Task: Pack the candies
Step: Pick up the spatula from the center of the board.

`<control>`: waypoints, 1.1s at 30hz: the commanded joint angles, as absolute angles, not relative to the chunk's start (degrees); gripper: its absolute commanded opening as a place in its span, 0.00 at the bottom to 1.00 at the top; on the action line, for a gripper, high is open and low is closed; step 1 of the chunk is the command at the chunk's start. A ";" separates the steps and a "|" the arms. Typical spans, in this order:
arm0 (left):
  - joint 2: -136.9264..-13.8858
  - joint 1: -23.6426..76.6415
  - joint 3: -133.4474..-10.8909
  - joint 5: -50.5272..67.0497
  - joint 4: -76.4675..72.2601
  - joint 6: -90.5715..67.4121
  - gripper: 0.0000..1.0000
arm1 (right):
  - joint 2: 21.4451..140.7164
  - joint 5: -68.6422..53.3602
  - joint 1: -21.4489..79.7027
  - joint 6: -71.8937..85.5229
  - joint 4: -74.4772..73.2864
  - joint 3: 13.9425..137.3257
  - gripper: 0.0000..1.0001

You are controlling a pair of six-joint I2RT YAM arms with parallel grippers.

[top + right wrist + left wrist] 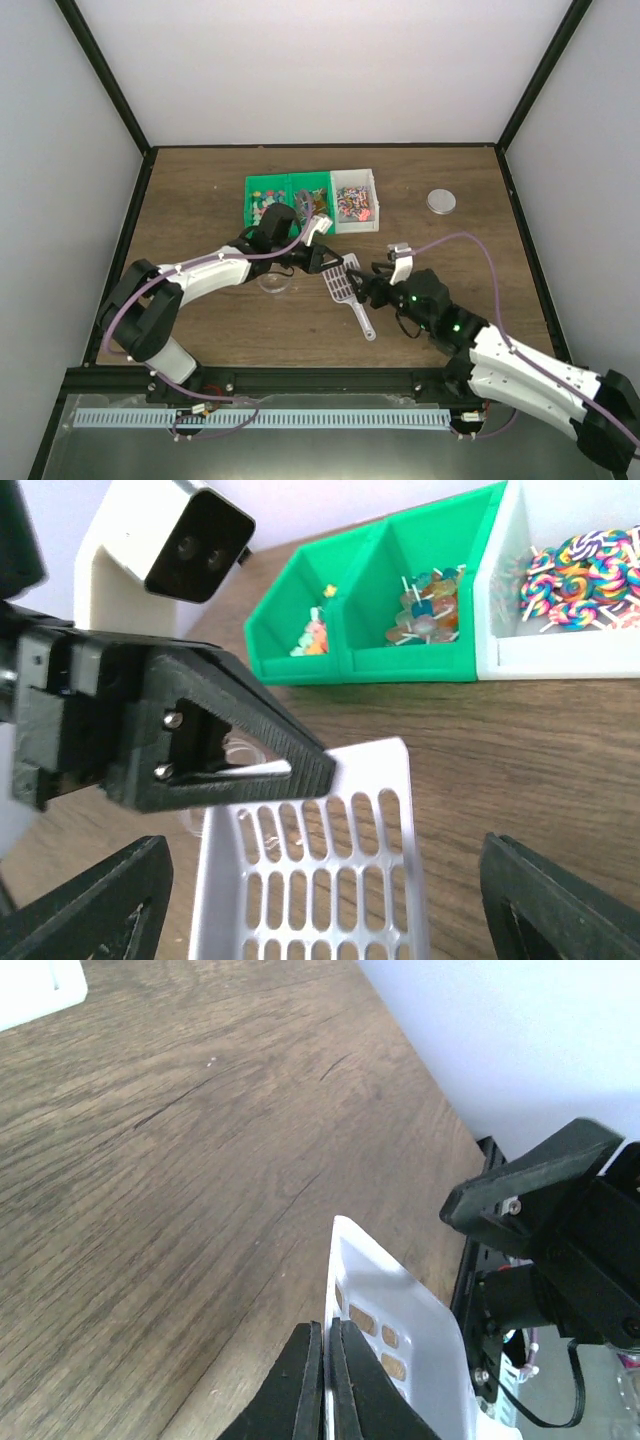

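- Far back on the table, at the middle of its far edge, the candies (575, 570) fill a white bin (357, 180) and green bins (288, 182). They are too small to tell their direction.
- Left gripper (327, 1335) is clamped on the rim of the slotted scoop (345, 285), whose handle points to the near right corner.
- Right gripper (320, 910) stands apart, one finger on each side of the scoop.

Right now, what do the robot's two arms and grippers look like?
Both the left arm and right arm have white shells, black joints and a loose purple cable. Black wedge-shaped fingers; a white camera block on each wrist. Green lights glow on the right arm.
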State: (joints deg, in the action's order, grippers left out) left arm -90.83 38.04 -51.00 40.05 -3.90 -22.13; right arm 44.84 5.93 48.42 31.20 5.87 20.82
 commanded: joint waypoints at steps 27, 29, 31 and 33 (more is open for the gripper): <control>-101.71 30.71 -57.62 54.69 -25.54 -34.57 0.04 | 25.18 -17.09 41.75 47.52 4.93 10.60 0.40; -102.50 30.38 -57.73 55.38 -27.64 -35.96 0.04 | 24.32 -16.71 41.74 47.94 3.43 10.80 0.35; -103.44 30.16 -57.54 57.01 -31.19 -38.63 0.04 | 23.67 -15.94 41.75 48.15 2.71 10.65 0.26; -103.95 30.02 -57.80 56.92 -32.29 -39.45 0.04 | 23.18 -15.04 41.75 48.24 2.36 10.47 0.17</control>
State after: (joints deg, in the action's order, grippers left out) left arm -102.28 30.76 -56.10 55.96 -25.34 -36.51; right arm 24.56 -14.92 42.00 47.62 2.98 10.20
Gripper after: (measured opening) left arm 0.044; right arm 0.231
